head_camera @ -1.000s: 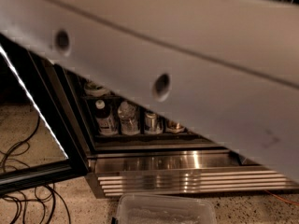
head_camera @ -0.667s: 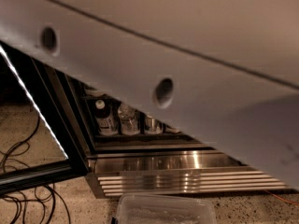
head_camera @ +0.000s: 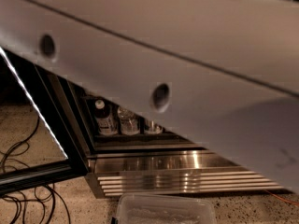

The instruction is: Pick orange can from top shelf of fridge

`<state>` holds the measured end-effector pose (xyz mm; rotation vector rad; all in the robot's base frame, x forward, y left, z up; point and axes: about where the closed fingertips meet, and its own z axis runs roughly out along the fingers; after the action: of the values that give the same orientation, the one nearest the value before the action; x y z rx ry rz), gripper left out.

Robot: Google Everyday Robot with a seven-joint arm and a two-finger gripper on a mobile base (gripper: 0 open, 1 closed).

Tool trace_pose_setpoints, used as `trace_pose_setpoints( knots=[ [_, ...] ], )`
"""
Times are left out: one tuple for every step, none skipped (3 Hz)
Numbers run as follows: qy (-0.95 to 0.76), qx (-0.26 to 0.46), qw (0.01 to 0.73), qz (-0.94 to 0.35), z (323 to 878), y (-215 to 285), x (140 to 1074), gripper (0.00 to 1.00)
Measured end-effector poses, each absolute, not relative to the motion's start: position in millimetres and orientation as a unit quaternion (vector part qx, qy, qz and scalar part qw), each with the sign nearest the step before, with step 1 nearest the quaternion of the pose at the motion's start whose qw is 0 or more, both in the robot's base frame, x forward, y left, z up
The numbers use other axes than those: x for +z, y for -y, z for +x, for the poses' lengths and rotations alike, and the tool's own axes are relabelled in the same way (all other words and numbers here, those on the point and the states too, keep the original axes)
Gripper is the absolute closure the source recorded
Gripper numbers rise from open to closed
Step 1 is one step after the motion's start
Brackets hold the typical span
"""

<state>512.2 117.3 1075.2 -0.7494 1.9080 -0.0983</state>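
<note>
My pale grey arm [head_camera: 187, 55] crosses the camera view from upper left to right and fills most of it. It has two round holes in its side. The gripper is out of view. The orange can and the top shelf are hidden behind the arm. Below the arm I see the bottom of the fridge [head_camera: 154, 162]: its stainless steel frame and ribbed base grille [head_camera: 187, 181]. On the lowest visible rack stand a white-capped bottle [head_camera: 103, 120], a clear bottle [head_camera: 129, 122] and the lower part of a can.
The open glass door [head_camera: 32, 125] stands at the left with a lit edge strip. Black cables [head_camera: 23, 195] lie on the speckled floor at lower left. A clear plastic container [head_camera: 163, 210] sits on the floor in front of the grille.
The arm has swung lower and slightly to the left across the view, covering more of the fridge's inside; fewer bottles and cans show under it than before.
</note>
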Motion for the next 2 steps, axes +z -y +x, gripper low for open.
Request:
trace_pose_setpoints(
  knots=[
    [-0.796,-0.038,0.531,-0.287,513.6,-118.7,1074.2,0.0],
    [-0.787,-0.069,0.553,-0.265,509.3,-124.3,1056.1,0.0]
  ],
)
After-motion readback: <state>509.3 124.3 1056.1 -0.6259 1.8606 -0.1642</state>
